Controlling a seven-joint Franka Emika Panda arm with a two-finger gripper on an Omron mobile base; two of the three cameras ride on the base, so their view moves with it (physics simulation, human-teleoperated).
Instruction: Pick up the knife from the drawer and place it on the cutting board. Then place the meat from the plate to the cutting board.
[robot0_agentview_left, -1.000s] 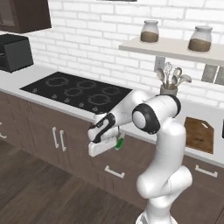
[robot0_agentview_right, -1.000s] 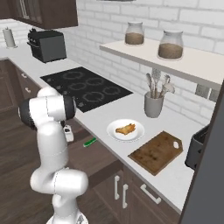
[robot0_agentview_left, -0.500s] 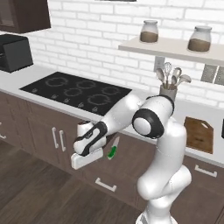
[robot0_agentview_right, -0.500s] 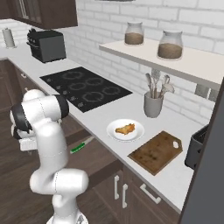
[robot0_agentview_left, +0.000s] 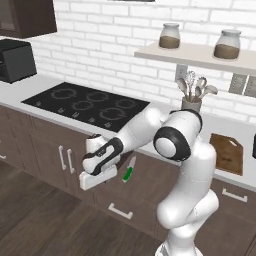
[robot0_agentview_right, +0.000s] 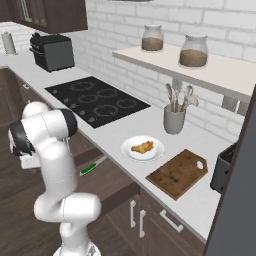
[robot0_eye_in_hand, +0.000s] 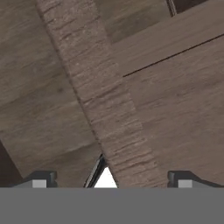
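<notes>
The knife (robot0_agentview_left: 128, 172) (robot0_agentview_right: 90, 169), green-handled with a thin pale blade, lies in the pulled-out dark wooden drawer (robot0_agentview_right: 120, 196). My gripper (robot0_agentview_left: 95, 181) (robot0_eye_in_hand: 111, 180) hangs just left of the knife, in front of the lower cabinets. It is open, its fingertips (robot0_eye_in_hand: 40, 180) far apart with nothing between them. In the hand view a wooden edge of the drawer (robot0_eye_in_hand: 100, 100) runs diagonally below the hand. The cutting board (robot0_agentview_left: 227, 152) (robot0_agentview_right: 177, 172) lies on the counter to the right. Beside it, the white plate (robot0_agentview_right: 127, 150) holds the orange-brown meat (robot0_agentview_right: 142, 147).
A black cooktop (robot0_agentview_left: 87, 102) (robot0_agentview_right: 97, 97) sits in the counter. A grey utensil holder (robot0_agentview_left: 191, 102) (robot0_agentview_right: 174, 119) stands by the wall behind the plate. A dark appliance (robot0_agentview_left: 15, 60) (robot0_agentview_right: 52, 50) occupies the far left. Cabinet doors with silver handles (robot0_agentview_left: 62, 157) line the front.
My hand has swung down and to the left, away from the cabinet front, mostly in the first half second. The gripper has stayed open and the knife still lies in the drawer.
</notes>
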